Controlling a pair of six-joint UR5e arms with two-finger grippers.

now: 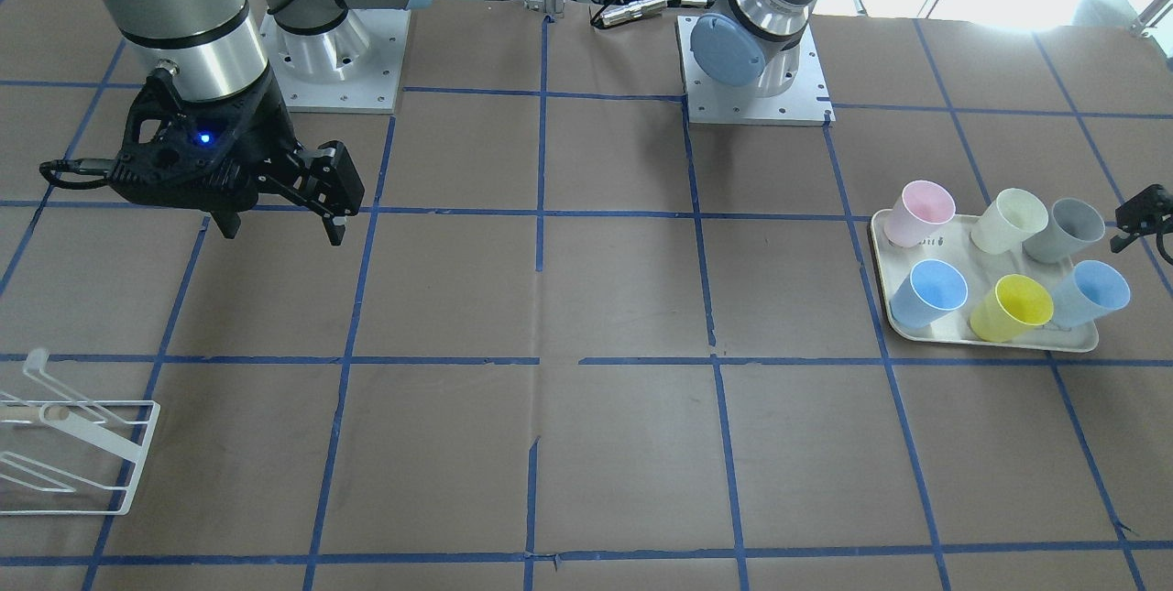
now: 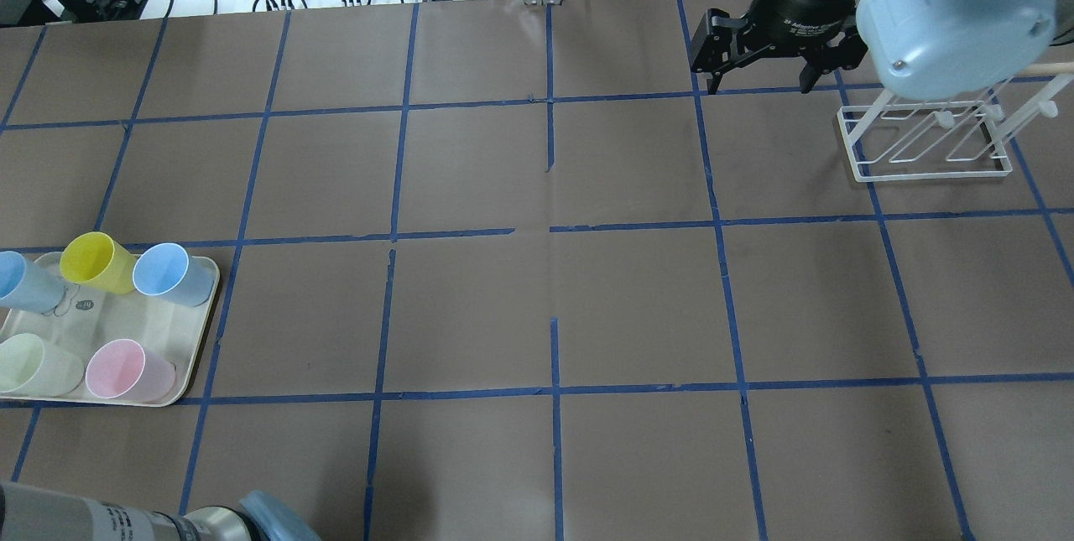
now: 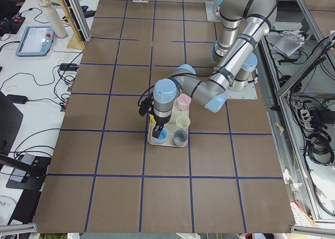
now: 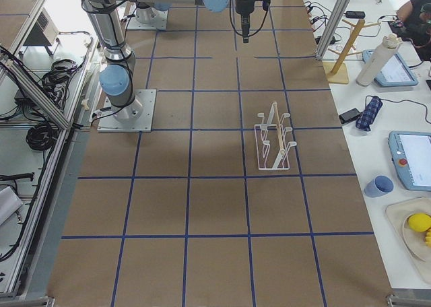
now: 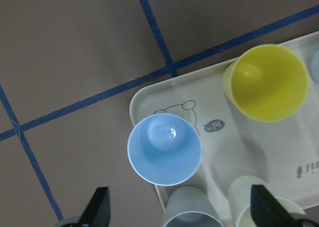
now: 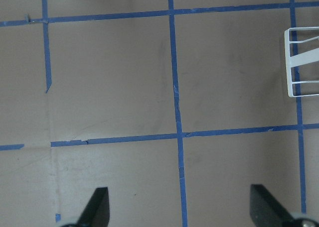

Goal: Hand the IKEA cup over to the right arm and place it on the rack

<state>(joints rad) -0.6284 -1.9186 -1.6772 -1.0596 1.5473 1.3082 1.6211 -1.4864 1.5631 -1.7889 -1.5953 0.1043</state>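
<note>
Two light blue cups stand among several cups on a cream tray (image 1: pixel 994 341). The IKEA cup (image 5: pixel 164 148) is the one in the tray's corner beside the grey cup (image 1: pixel 1063 229); it also shows in the front-facing view (image 1: pixel 1090 293) and at the overhead view's left edge (image 2: pixel 21 281). My left gripper (image 5: pixel 182 212) hangs open straight above it, apart from it. My right gripper (image 1: pixel 282 226) is open and empty above bare table, also in the overhead view (image 2: pixel 759 81). The white wire rack (image 2: pixel 923 143) stands empty beside the right arm.
The other blue cup (image 1: pixel 930 290), a yellow cup (image 1: pixel 1013 307), a pink cup (image 1: pixel 921 211) and a cream cup (image 1: pixel 1008 220) share the tray. The rack's edge shows in the right wrist view (image 6: pixel 301 62). Blue tape lines cross the brown table.
</note>
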